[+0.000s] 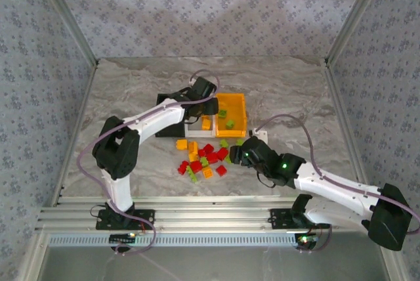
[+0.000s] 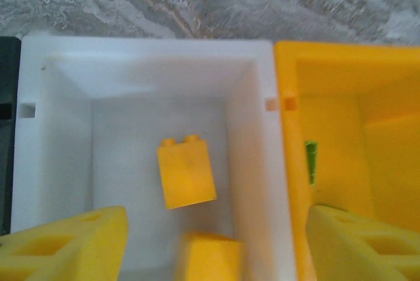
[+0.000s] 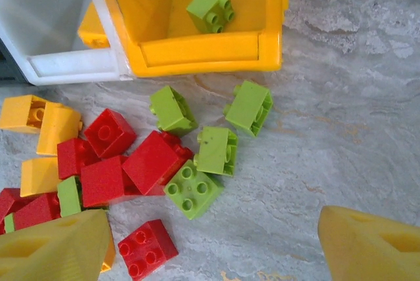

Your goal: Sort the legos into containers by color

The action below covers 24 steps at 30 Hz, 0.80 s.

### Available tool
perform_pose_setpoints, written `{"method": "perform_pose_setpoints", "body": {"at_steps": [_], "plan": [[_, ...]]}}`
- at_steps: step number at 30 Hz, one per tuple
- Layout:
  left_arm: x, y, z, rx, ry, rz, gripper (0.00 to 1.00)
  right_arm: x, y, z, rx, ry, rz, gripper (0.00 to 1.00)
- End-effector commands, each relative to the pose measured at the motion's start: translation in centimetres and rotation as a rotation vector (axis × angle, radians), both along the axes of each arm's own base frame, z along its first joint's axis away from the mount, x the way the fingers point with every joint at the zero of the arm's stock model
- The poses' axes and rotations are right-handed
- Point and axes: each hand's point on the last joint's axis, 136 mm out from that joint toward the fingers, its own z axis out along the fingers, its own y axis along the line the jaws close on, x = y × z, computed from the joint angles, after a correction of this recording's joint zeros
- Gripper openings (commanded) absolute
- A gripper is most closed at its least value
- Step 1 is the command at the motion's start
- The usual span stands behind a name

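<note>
**Both grippers spread; orange in the white bin, green in the orange bin**

We see the left gripper [image 2: 216, 222] hanging over the white bin [image 2: 144, 48], its fingers [image 2: 65, 241] spread wide and pinching nothing. Between them, at the white bin's near end, sits a blurred brick [image 2: 210, 258], orange, touching neither finger. The right gripper [image 3: 213, 218] is spread just as wide with nothing pinched. It hangs over the table [image 3: 341, 130] to the front right of the white bin.

Deeper in the white bin, an orange brick [image 2: 187, 172] lies on the floor. It rests on its side with two studs pointing at the white bin's far wall. Its long axis runs from near wall to far wall, skewed a little.

The orange bin [image 2: 341, 77] is joined to the white bin's right side. It holds two green bricks [image 3: 211, 6]: one is tilted with its studs showing, the other is cut by the frame edge. The black bin [image 2: 6, 97] adjoins the white bin's left side, and we cannot tell what is in it.

The loose pile [image 1: 203, 157] lies on the table in front of the white bin. Its orange pieces [image 3: 58, 127] lie closest to the white bin's front wall, with red pieces [image 3: 154, 161] further out. Four green pieces [image 3: 216, 151] lie to the front right. One of these, a green square [image 3: 191, 189], sits studs up and touches a red piece. A red square [image 3: 146, 248], further still from the white bin, also sits studs up.
</note>
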Motion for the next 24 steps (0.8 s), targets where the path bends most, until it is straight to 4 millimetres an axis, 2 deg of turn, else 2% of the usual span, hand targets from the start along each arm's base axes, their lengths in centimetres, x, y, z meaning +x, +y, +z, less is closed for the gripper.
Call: {"method": "perform_pose_setpoints", "body": {"at_steps": [1,4,5,6,7,11,16,19,24], "plan": [[-1.2,-0.9,5.8,-0.086,-0.075,-0.044,0.81,-0.5,-0.2,-1.1,0.000,0.038,-0.027,0.85],[-3.7,-1.1,8.2,-0.157,-0.108,-0.087,0.89,-0.4,0.1,-2.0,0.005,0.056,-0.035,0.85],[-4.9,-1.2,8.6,-0.182,-0.110,-0.102,0.92,-0.3,0.3,-2.3,0.009,0.060,-0.039,0.85],[-5.9,-1.1,8.9,-0.201,-0.114,-0.113,0.99,-0.2,0.4,-2.6,0.010,0.063,-0.042,0.85],[-7.1,-1.0,9.1,-0.221,-0.113,-0.129,1.00,-0.1,0.8,-2.8,0.015,0.064,-0.038,0.84],[-11.7,0.4,7.8,-0.257,-0.099,-0.148,1.00,0.5,1.8,-4.0,0.000,0.083,-0.037,0.82],[-16.1,3.5,4.4,-0.258,-0.058,-0.130,0.99,1.2,3.5,-5.1,0.000,0.102,0.000,0.82],[-17.6,5.6,2.7,-0.245,-0.029,-0.093,1.00,1.4,3.6,-6.4,-0.044,0.134,-0.005,0.82],[-18.8,8.1,1.7,-0.240,-0.034,-0.047,0.99,1.7,3.4,-7.9,-0.099,0.165,-0.034,0.76]]}}
